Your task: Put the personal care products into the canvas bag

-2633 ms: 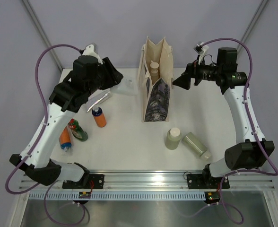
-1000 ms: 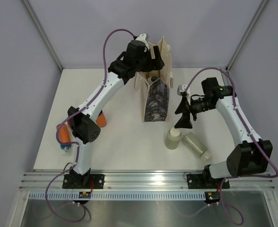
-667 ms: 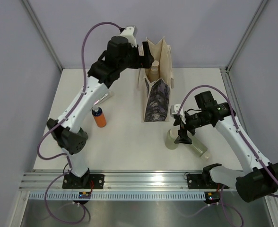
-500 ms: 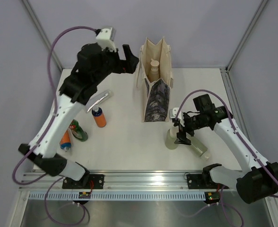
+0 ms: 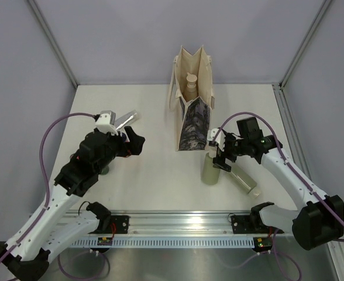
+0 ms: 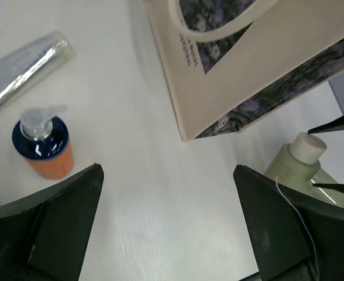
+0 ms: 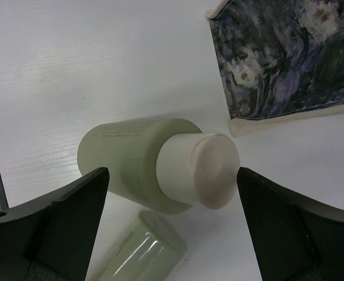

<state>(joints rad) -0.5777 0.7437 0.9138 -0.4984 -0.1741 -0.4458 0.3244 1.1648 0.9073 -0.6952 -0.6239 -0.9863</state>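
Observation:
The canvas bag [image 5: 191,111] stands upright at the back middle, and a beige pump bottle [image 5: 190,81] shows inside it. In front of the bag, a pale-green cream-capped cylinder [image 5: 209,171] [image 7: 138,163] is tipped toward it. My right gripper [image 5: 218,157] [image 7: 172,170] is open, with one finger on each side of its cap, one touching it. Another pale-green cylinder [image 5: 246,181] [image 7: 141,247] lies beside it. My left gripper [image 5: 137,143] [image 6: 167,170] hangs open and empty over bare table left of the bag [image 6: 248,64]. An orange bottle [image 6: 44,148] and a silver tube [image 5: 125,119] [image 6: 21,78] lie further left.
The left arm [image 5: 81,170] stretches over the table's left side and hides what lies beneath it in the top view. The table's near edge carries the metal rail [image 5: 183,221] with both arm bases.
My left arm has swung down from beside the bag to above the table left of the bag, its jaws wide. My right gripper has moved well down and toward the front and now straddles the tipped cylinder's cap.

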